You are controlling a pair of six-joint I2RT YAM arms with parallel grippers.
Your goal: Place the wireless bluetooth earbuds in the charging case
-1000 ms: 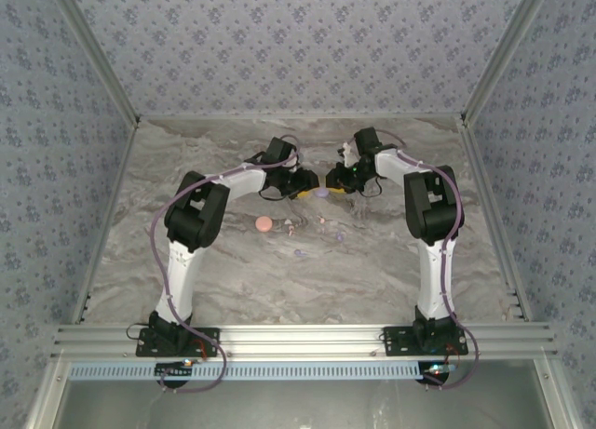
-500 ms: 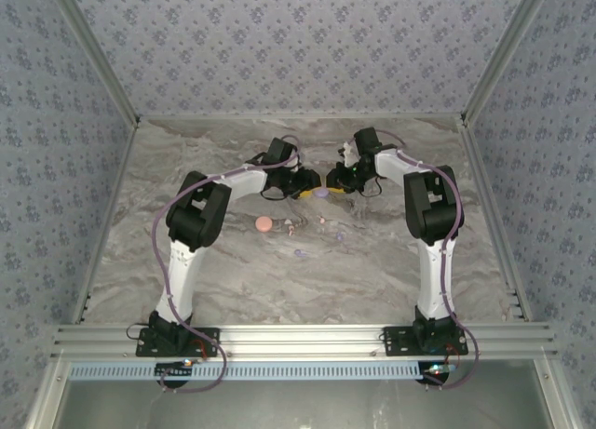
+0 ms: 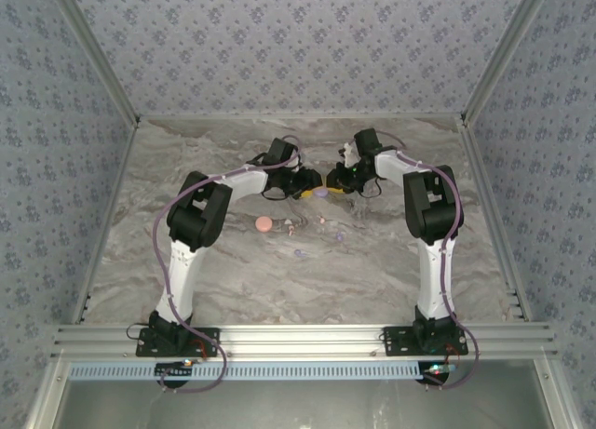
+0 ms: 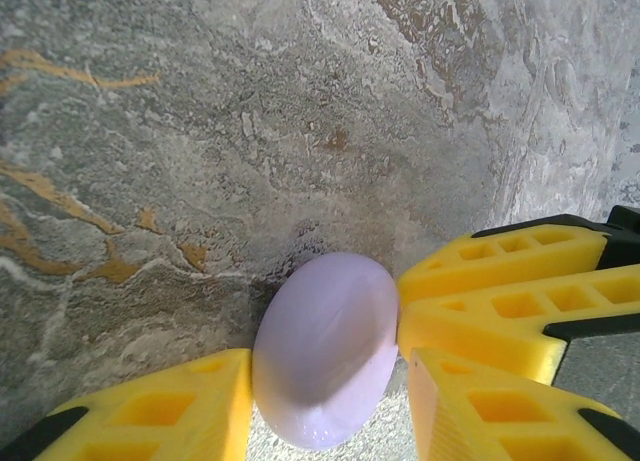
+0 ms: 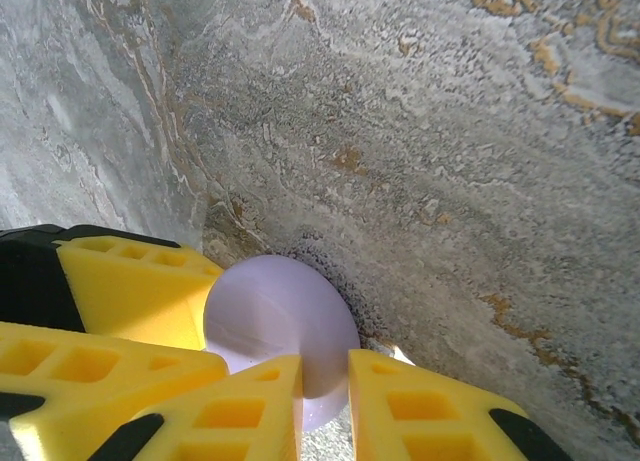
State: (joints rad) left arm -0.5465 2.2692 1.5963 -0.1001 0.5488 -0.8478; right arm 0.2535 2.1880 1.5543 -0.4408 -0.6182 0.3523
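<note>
The case [image 4: 325, 351] is lilac, the pincer fingers [image 4: 160, 421] yellow. The counter [image 4: 200, 131] is grey marbling with ochre veins. Walls [image 3: 298, 47] carry a blue-grey flowered print; a second round case [image 3: 264, 224] looks pinkish.

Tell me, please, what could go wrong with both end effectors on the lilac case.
The smooth, rounded lilac case could squirt out of the left end effector. The right end effector sits close beside it, so the two could collide. A knocked case might scatter the loose earbuds nearby.
</note>
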